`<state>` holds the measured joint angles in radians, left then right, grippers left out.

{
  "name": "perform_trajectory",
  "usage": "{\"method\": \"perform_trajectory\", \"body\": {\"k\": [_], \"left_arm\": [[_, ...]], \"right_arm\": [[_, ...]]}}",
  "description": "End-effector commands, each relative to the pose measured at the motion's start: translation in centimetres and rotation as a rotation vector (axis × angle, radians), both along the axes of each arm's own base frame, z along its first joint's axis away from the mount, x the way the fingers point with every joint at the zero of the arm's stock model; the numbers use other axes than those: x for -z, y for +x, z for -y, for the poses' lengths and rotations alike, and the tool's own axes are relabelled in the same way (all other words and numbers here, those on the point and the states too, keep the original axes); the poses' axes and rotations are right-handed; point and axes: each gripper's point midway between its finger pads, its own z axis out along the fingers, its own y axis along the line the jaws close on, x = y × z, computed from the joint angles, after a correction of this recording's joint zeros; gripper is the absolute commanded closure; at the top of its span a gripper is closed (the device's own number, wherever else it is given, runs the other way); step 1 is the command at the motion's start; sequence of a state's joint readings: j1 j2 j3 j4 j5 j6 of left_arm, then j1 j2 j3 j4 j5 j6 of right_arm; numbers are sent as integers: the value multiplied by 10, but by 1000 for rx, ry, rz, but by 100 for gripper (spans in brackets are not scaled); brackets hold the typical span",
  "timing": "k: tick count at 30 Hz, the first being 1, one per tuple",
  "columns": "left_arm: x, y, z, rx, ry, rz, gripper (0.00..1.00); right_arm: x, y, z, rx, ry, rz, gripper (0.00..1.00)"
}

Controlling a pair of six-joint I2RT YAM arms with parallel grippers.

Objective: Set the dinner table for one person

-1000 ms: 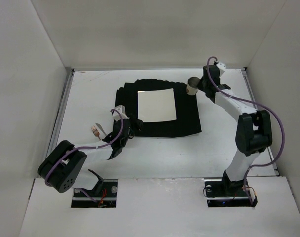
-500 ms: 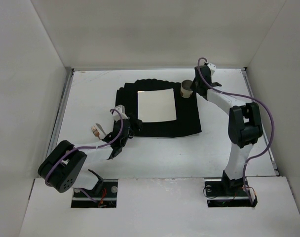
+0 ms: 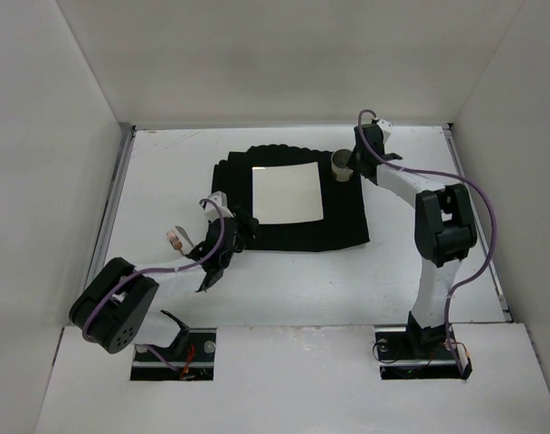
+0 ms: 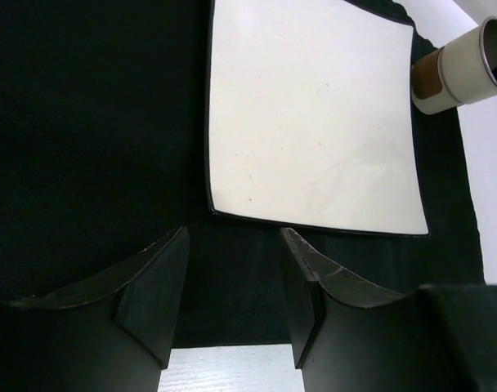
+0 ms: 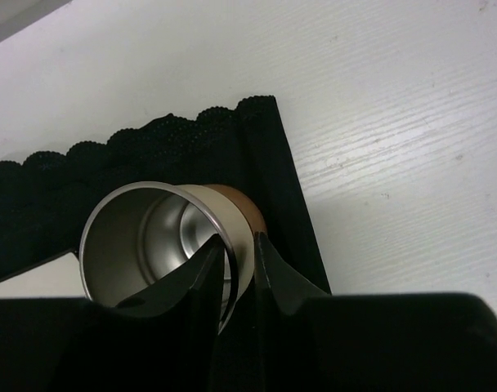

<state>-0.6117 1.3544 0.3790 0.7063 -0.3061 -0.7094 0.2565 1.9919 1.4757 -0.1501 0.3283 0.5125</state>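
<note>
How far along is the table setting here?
Done: the black mat lies on the table with the white plate on it. In hand: the right pincer is opening at the rim of the metal cup at the mat's far right corner; whether it rests there is unclear. The left pincer is open and empty. Left: releasing the cup; cutlery lies to the left of the mat.

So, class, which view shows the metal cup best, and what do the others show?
The right wrist view: the cup is large and central, mouth open, its wall between the right gripper's opening fingers. The left wrist view cuts it off at the top-right corner; the top view shows it small, partly behind the gripper.
</note>
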Motion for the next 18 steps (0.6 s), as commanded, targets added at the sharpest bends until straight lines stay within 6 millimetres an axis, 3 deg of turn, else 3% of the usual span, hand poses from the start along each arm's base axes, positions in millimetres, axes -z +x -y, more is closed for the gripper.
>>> {"method": "perform_trajectory", "body": {"k": [1,7,10,13,15,18], "left_arm": [[-19,8,-10,-45,0,74,54],[-31,11,-31,-118,39,91,55],[-34,7,-54,-194,56,51,56],[-26,-4,-77,-268,78,-26,59],[-17,-18,-98,-320,96,-102,62],[-6,-43,-122,-371,144,-195,72]], "right_arm": [[-24,2,-6,-14,19,76,70],[-66,-20,2,-20,18,152,42],[-81,-42,8,-13,36,199,34],[-82,-67,14,16,85,236,34],[-79,-87,4,12,144,263,45],[-72,-117,-25,-44,220,290,80]]}}
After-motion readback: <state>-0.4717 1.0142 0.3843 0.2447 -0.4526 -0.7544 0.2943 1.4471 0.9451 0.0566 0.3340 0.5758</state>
